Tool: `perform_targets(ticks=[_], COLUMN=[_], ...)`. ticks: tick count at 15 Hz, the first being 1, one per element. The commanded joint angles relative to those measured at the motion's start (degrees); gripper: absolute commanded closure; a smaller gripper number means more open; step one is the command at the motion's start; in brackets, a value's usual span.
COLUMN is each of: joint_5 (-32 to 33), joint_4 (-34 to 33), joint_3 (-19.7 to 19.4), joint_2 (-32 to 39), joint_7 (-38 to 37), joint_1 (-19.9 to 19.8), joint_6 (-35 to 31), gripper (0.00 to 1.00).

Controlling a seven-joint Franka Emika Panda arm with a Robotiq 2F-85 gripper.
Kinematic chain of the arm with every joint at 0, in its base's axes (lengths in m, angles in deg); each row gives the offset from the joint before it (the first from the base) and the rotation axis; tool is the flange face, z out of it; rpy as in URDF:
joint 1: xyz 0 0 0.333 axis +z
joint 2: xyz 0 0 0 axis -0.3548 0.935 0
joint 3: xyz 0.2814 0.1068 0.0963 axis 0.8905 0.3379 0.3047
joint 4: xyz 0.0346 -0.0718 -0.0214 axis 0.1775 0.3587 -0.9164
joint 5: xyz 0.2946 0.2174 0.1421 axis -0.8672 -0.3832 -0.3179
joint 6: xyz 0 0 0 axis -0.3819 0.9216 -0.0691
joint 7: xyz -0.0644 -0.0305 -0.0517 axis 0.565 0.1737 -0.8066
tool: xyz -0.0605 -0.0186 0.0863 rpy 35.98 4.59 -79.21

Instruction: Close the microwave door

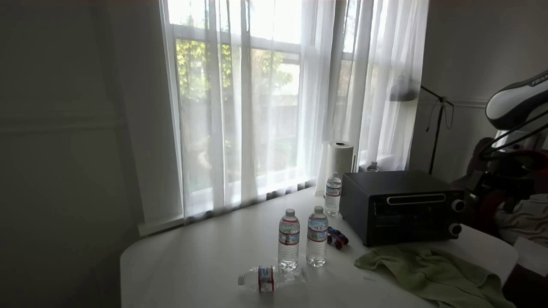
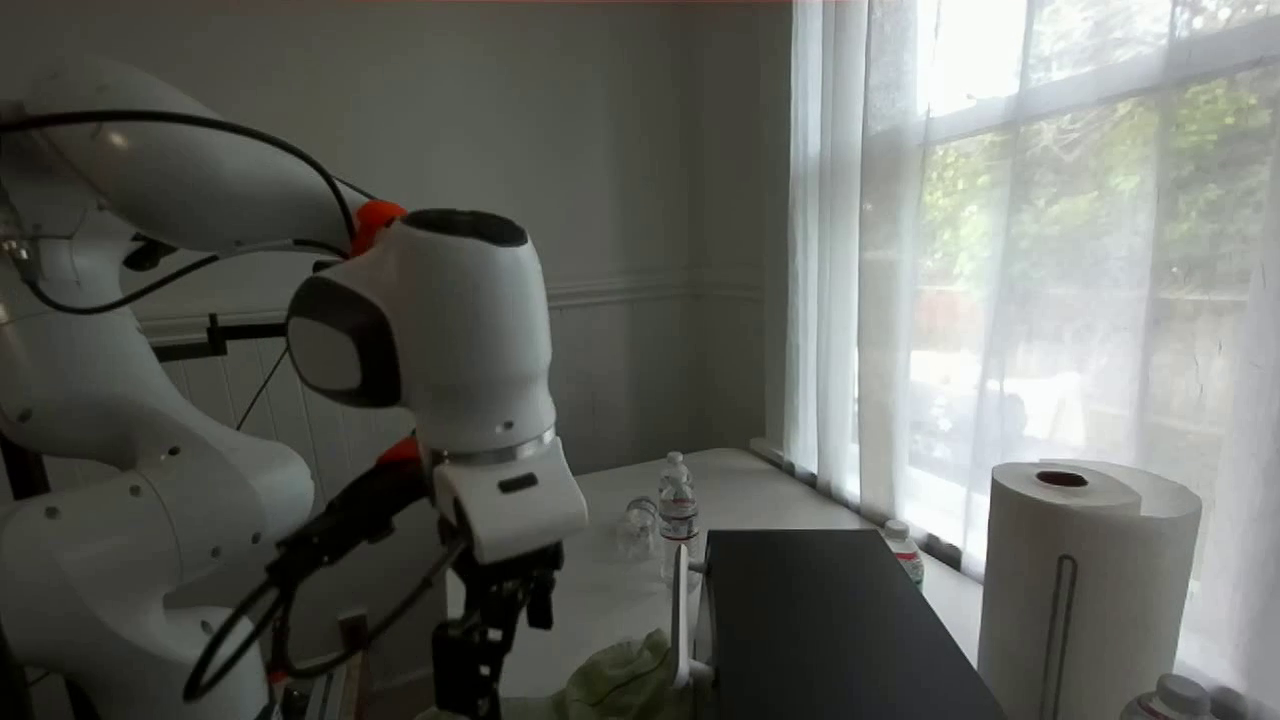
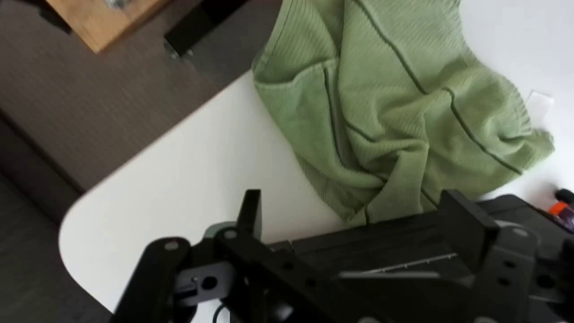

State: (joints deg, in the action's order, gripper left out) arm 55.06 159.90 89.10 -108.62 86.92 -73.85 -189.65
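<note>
The dark microwave (image 1: 402, 182) stands on the white table; its top also shows in an exterior view (image 2: 830, 610). The microwave door (image 1: 411, 218) stands upright across the front of the box, with the handle along its top edge; a small gap cannot be ruled out. The handle (image 2: 682, 620) shows from the side in an exterior view. My gripper (image 2: 497, 622) points down in front of the door, apart from the handle. In the wrist view my gripper (image 3: 354, 211) has its fingers wide apart with nothing between them, over the table and the green cloth in front of the microwave.
A green cloth (image 3: 394, 116) lies on the table in front of the microwave. Water bottles (image 1: 289, 239) and a toy car (image 1: 338, 238) are beside it, one bottle (image 1: 266, 279) lying down. A paper towel roll (image 2: 1085, 580) stands behind. The table edge (image 3: 148, 150) shows in the wrist view.
</note>
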Motion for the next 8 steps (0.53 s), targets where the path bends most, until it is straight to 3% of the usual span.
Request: perform_targets(ticks=[1,2,4,6,7,8], joint_5=[3.2,6.9,7.1,7.2,1.7,1.8], joint_4=[0.3,0.4,0.3,0.4,0.3,0.3], joint_3=[6.7,-3.7,-0.7,0.0,7.1,7.1], joint_2=[-12.5,-4.0,-8.2,-9.8,-12.3,-12.2], joint_7=[-12.6,-12.3,-16.3,-17.1,-11.7,-11.7], joint_1=[0.6,8.9,9.1,9.0,0.7,0.6], joint_6=[13.2,6.3,10.3,11.0,12.5,12.5], gripper=[0.0,0.0,0.0,0.0,0.0,0.0])
